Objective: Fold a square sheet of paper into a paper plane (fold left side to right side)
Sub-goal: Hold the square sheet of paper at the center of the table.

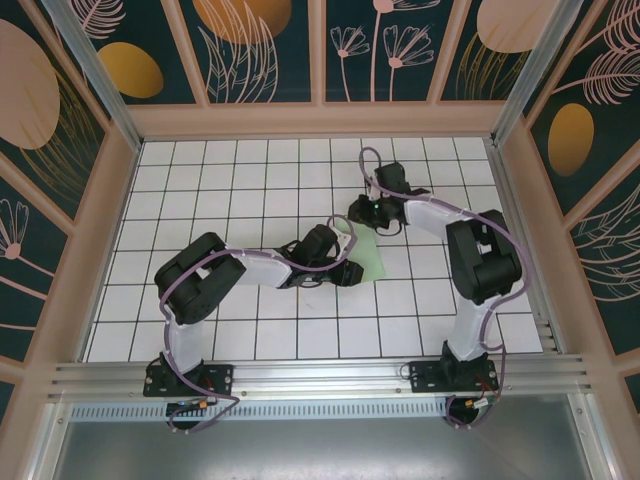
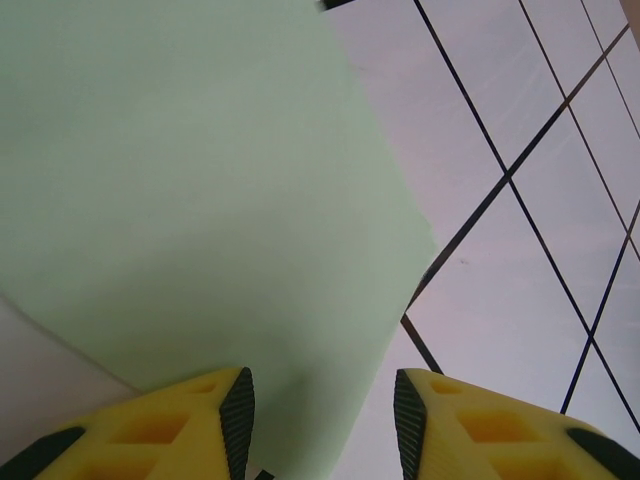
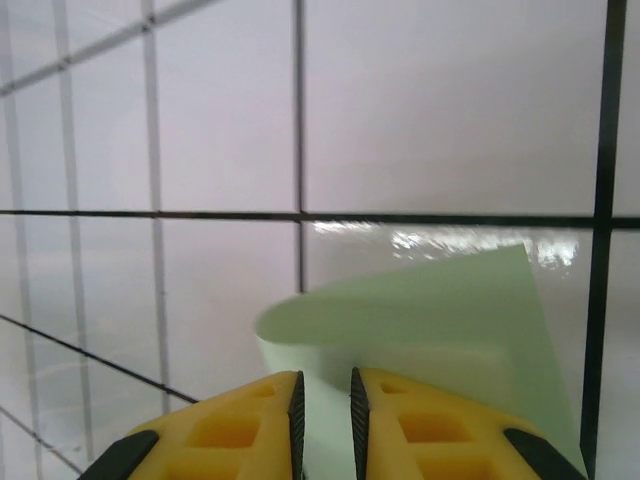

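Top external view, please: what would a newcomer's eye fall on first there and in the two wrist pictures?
The pale green sheet of paper stands out at the middle of the white grid table, which is walled by dark floral panels. In the wrist views, bright yellow fingers frame the paper: the left fingers stand apart over its flat edge, and the right fingers are nearly together at a raised curl.

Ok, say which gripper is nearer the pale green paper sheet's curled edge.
Right. Right gripper is at the pale green paper sheet's curl; left gripper straddles its flat edge.
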`<state>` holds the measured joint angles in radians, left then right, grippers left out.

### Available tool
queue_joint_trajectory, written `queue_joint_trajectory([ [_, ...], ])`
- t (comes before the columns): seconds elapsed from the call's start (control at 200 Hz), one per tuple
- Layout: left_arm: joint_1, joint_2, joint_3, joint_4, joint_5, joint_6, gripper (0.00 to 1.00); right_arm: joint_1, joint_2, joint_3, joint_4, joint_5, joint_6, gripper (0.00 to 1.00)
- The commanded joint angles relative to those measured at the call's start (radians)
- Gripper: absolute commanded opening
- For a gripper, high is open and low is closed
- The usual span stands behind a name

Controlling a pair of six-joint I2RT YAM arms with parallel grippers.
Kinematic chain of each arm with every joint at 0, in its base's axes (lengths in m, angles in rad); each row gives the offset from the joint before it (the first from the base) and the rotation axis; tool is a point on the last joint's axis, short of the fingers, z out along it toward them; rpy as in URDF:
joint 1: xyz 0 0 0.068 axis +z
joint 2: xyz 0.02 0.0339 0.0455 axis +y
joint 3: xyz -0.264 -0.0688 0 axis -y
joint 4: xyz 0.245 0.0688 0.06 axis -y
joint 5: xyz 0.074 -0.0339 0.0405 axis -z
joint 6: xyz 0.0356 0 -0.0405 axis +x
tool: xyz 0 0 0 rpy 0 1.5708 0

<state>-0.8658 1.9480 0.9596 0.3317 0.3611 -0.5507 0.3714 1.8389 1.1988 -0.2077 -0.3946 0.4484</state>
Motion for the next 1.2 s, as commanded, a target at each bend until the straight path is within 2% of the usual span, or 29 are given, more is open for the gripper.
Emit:
queue_joint_trajectory([
  [0.0, -0.005, 0.049, 0.007, -0.056, -0.011, 0.008, 0.44, -0.036, -0.109, 0.009, -0.067, 0.012, -0.029, 0.24],
  [0.15, -0.005, 0.043, 0.008, -0.057, -0.014, 0.0, 0.44, -0.068, -0.245, -0.134, -0.081, 0.002, -0.033, 0.22],
  [0.29, -0.005, 0.042, 0.051, -0.08, -0.023, 0.001, 0.44, -0.071, -0.375, -0.291, -0.083, -0.025, -0.018, 0.13],
  [0.55, -0.006, 0.053, 0.071, -0.108, -0.045, 0.003, 0.43, -0.069, -0.554, -0.457, -0.077, -0.054, 0.039, 0.1],
  [0.646, -0.008, 0.053, 0.073, -0.112, -0.049, 0.002, 0.43, -0.068, -0.553, -0.485, -0.076, -0.08, 0.049, 0.06],
  [0.841, -0.01, 0.054, 0.077, -0.12, -0.056, 0.003, 0.43, -0.051, -0.507, -0.551, 0.019, -0.143, 0.097, 0.05],
  [0.991, -0.011, 0.057, 0.085, -0.128, -0.058, 0.006, 0.43, -0.037, -0.455, -0.556, 0.047, -0.126, 0.098, 0.05],
  [1.196, -0.01, 0.05, 0.087, -0.125, -0.055, 0.0, 0.43, -0.031, -0.373, -0.559, 0.055, -0.034, 0.088, 0.06],
])
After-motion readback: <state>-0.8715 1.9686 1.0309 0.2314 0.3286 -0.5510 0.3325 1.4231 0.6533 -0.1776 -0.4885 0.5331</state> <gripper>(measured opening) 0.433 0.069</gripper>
